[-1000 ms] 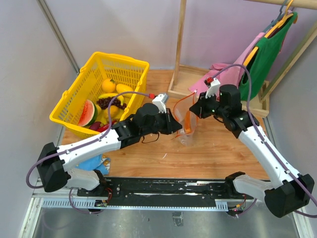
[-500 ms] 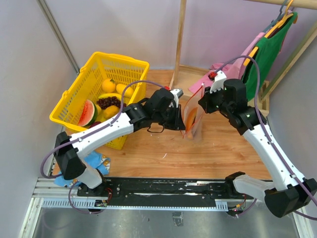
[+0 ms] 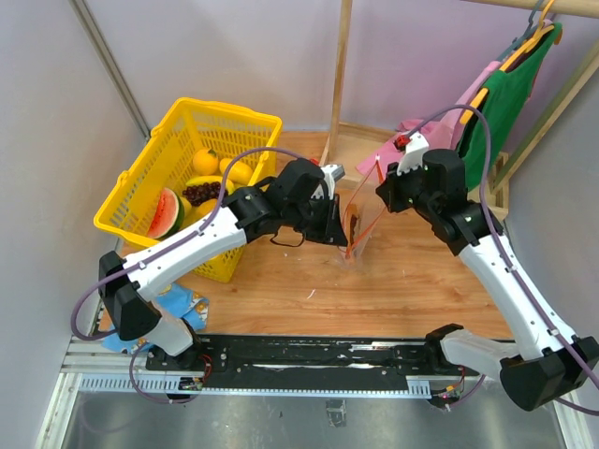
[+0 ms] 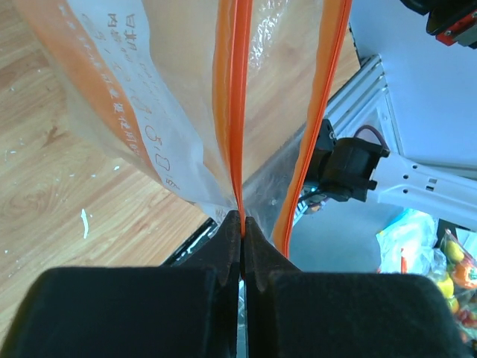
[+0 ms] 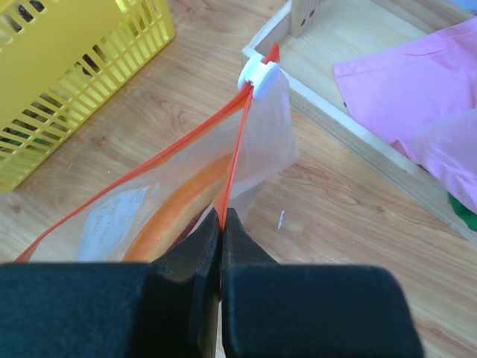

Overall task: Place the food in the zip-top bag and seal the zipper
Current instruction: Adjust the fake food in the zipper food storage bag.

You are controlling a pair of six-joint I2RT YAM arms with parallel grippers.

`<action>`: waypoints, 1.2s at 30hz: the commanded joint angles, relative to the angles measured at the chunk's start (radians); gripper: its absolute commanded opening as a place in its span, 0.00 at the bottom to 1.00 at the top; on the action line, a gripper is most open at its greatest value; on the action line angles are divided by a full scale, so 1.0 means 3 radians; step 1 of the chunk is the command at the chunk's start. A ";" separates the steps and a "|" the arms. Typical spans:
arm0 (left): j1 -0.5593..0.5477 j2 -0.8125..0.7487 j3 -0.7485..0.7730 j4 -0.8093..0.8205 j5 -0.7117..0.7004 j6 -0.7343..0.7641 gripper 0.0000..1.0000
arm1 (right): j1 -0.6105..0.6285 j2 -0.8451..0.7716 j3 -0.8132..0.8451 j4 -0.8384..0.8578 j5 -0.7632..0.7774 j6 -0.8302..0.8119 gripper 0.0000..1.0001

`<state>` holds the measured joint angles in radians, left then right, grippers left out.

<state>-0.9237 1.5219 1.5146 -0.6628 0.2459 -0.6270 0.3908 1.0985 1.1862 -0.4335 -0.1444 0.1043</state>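
L claw (image 4: 241, 220): pinched tight on one lip of bag (image 3: 357, 227).
R claw (image 5: 221, 216): pinched on other lip; the pair spreads the mouth for loading.
Bag: hangs btwn claws, over table (image 3: 281, 290).
Zipper (image 5: 171, 153): unsealed, slider (image 5: 258, 77) at far end.
Food (image 3: 201, 192): in basket (image 3: 136, 164), left of bag.

At bottom centre, the right end effector (image 5: 222, 216) pinches one red zipper (image 5: 237, 149) edge of the gaping zip-top bag (image 5: 186, 179). White slider (image 5: 259, 77) upper centre; yellow basket (image 5: 74, 82) upper left; pink cloth (image 5: 402, 82) upper right.
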 commanded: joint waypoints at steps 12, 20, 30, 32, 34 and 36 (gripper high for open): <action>0.0021 -0.0270 -0.0561 0.0217 -0.0336 -0.0032 0.02 | 0.0006 0.0219 0.0062 -0.0020 -0.0530 0.0204 0.01; 0.0044 -0.0388 -0.0628 0.0506 -0.0578 -0.0041 0.39 | 0.0208 0.0434 0.0181 -0.0155 -0.0574 0.0139 0.01; 0.0188 -0.0085 -0.0414 0.0549 -0.0812 0.0218 0.57 | 0.0408 0.0553 0.0293 -0.0222 -0.0577 0.0089 0.01; 0.0241 -0.0025 -0.0381 0.0477 -0.0916 0.0264 0.57 | 0.0445 0.0552 0.0316 -0.0255 -0.0562 0.0064 0.01; 0.0296 0.0009 -0.0370 0.0488 -0.0898 0.0299 0.57 | 0.0467 0.0545 0.0325 -0.0282 -0.0526 0.0043 0.01; 0.0312 0.0044 -0.0368 0.0552 -0.0859 0.0322 0.53 | 0.0487 0.0543 0.0321 -0.0310 -0.0498 0.0026 0.01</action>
<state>-0.8497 1.5169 1.3689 -0.5182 0.0109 -0.5713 0.5079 1.2648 1.2415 -0.5018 -0.3058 0.1371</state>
